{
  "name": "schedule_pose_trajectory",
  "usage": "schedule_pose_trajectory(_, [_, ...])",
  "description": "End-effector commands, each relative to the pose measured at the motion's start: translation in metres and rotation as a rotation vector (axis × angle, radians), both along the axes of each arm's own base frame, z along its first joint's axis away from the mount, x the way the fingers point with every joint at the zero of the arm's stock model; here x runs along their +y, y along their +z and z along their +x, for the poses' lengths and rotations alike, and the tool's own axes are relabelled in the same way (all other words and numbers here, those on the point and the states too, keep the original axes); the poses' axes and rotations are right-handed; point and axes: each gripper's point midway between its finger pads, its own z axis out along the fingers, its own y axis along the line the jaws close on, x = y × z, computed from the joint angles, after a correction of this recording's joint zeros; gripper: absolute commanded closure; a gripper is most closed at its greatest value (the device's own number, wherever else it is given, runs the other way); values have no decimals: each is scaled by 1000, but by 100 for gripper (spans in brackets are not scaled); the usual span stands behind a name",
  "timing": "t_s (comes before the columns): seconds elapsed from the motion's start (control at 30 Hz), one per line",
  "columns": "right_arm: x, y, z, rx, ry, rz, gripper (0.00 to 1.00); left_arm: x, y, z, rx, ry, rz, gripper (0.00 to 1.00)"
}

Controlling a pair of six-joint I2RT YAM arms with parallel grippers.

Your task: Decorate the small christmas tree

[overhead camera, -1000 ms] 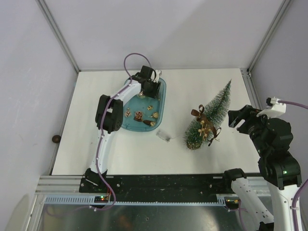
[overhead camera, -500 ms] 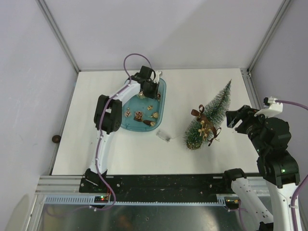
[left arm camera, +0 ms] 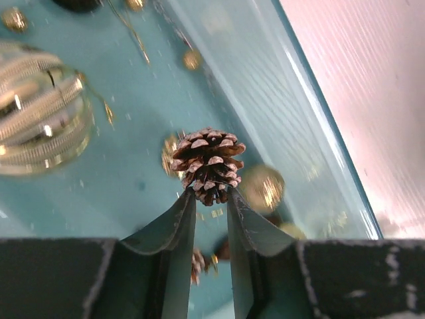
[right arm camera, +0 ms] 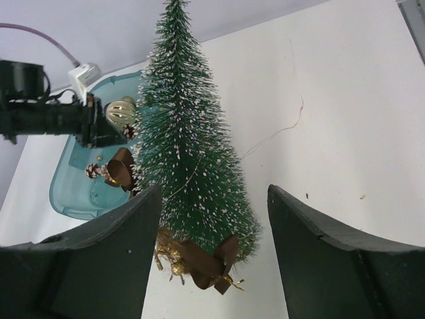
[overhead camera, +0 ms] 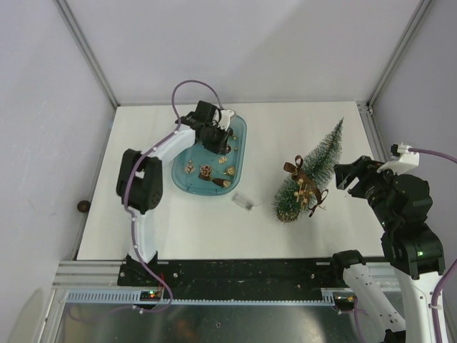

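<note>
Right wrist view: small christmas tree (right arm camera: 189, 153), dark green, white-flecked, brown bows (right arm camera: 209, 260) low down, centre frame; right gripper (right arm camera: 214, 193) gapes released, while left gripper (left arm camera: 210, 194) pinches a pinecone (left arm camera: 208, 159).

1. No text, label, brand, number or sign can be read in any view.
</note>
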Motion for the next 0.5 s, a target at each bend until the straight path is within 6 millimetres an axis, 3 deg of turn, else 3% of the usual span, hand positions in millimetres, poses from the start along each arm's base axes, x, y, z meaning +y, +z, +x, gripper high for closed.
schedule_pose_trajectory(0.0, [2,16,2,-71,5,21,30,8,77,-34,-210,-218,-33,71])
schedule_pose_trajectory(0.13, [0,22,-1,-93,-6,39,30,12,137,-90,-416,-456,-70,67])
schedule_pose_trajectory(0.2, [-2,23,-3,-101,-21,48,28,11,179,-125,-581,-586,-79,64])
schedule_pose_trajectory(0.27, [-4,27,-5,-115,-35,59,27,3,203,-155,-709,-708,-78,62])
schedule_pose_trajectory(0.33, [-5,31,-6,-134,-38,70,26,-11,220,-183,-792,-814,-101,62])
schedule_pose_trajectory(0.47, [-4,38,-11,-163,-33,76,25,-43,231,-226,-820,-955,-186,62])
